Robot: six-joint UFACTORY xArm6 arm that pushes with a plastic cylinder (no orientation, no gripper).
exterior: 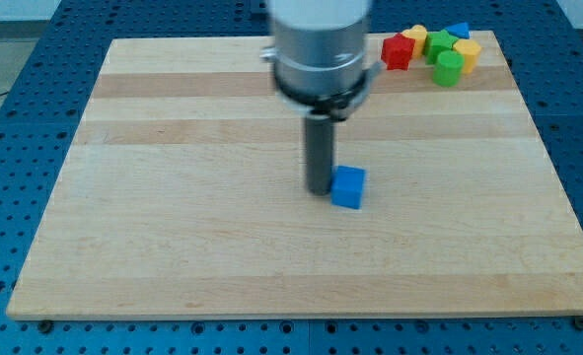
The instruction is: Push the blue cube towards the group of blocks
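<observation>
I have no hand on this arm, so nothing opens, closes or holds anything; the arm ends in a straight dark rod. My tip [319, 189] sits on the wooden worktop [173, 247] a little to the right of its middle. The near part of the worktop, toward the view's bottom from my tip, carries no blocks.

The blue cube [348, 186] lies just to the view's right of my tip. It looks to be touching the rod or all but touching; I cannot tell which.

Above my tip in the view, the grey body of the arm [320, 44] blocks part of the far edge of the worktop.

Well away from my tip, up toward the view's top right corner, is the group of blocks. A red block [398, 50] sits on its left side, with a yellow block [415, 36] just behind it. Two green blocks [448, 68] sit in the middle, another yellow block [468, 51] is on the right, and a blue block [457, 31] peeks out at the back. Their exact shapes are hard to make out.

The stretch of worktop between the blue cube and that group has nothing on it.
</observation>
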